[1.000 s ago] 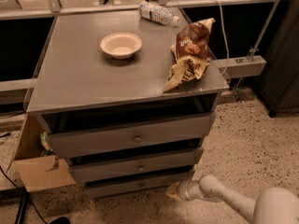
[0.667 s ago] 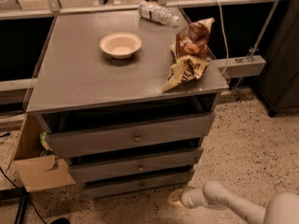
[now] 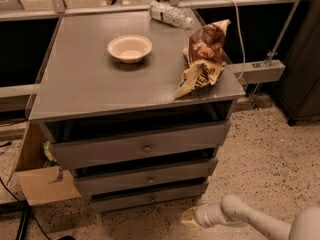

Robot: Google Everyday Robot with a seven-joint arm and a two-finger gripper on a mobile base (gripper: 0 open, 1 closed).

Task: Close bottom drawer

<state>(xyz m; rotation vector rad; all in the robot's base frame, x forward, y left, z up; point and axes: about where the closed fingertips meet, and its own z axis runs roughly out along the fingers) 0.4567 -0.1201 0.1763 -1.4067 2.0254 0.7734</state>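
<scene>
The grey cabinet (image 3: 125,84) has three drawers, and all stand pulled out a little with dark gaps above them. The bottom drawer (image 3: 125,200) is the narrowest, with a slim front and a small round knob (image 3: 153,198). It sticks out least. The middle drawer (image 3: 110,181) and the top drawer (image 3: 100,150) sit above it. My gripper (image 3: 189,217) is low near the floor, just in front of the bottom drawer's right end. It sits on the white arm (image 3: 240,218) that comes in from the lower right, and it holds nothing that I can see.
On the cabinet top are a white bowl (image 3: 129,48), a brown snack bag (image 3: 205,59) at the right edge and a plastic bottle (image 3: 169,14) at the back. A cardboard box (image 3: 42,184) stands at the cabinet's left. Speckled floor (image 3: 270,164) lies to the right.
My gripper has risen a little and drawn slightly back from the bottom drawer's right end. The drawers look unchanged.
</scene>
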